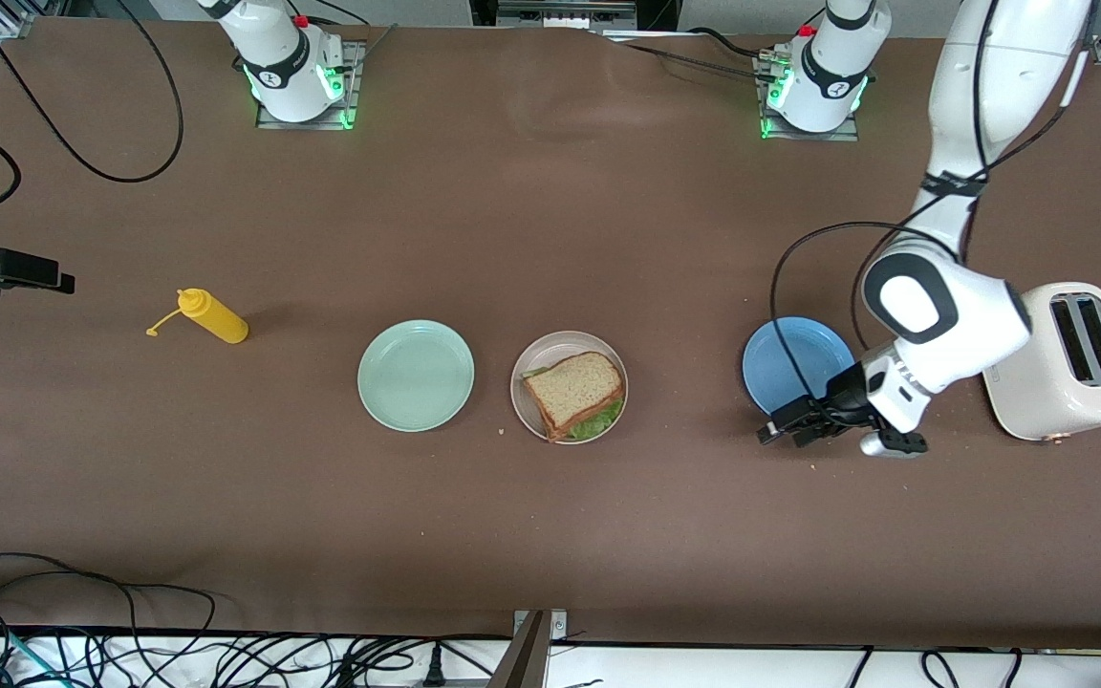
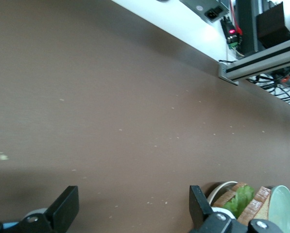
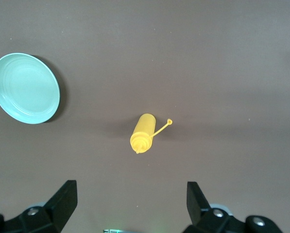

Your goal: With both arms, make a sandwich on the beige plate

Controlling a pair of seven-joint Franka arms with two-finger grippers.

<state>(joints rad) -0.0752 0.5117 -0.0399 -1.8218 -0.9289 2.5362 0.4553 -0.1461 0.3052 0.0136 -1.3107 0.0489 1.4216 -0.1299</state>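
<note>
The sandwich [image 1: 574,390], brown bread over green lettuce, lies on the beige plate [image 1: 522,377] at mid-table. It also shows in the left wrist view [image 2: 242,201] on the plate's rim [image 2: 221,187]. My left gripper [image 1: 782,434] [image 2: 132,204] is open and empty, low over bare table at the blue plate's [image 1: 794,358] rim, toward the left arm's end from the sandwich. My right gripper [image 3: 131,201] is open and empty, high over the table by the yellow bottle [image 3: 144,133].
A mint-green plate [image 1: 416,375] [image 3: 25,87] sits beside the beige plate toward the right arm's end. The yellow squeeze bottle [image 1: 214,317] lies farther that way. A white toaster [image 1: 1067,363] stands at the left arm's end. Crumbs dot the table.
</note>
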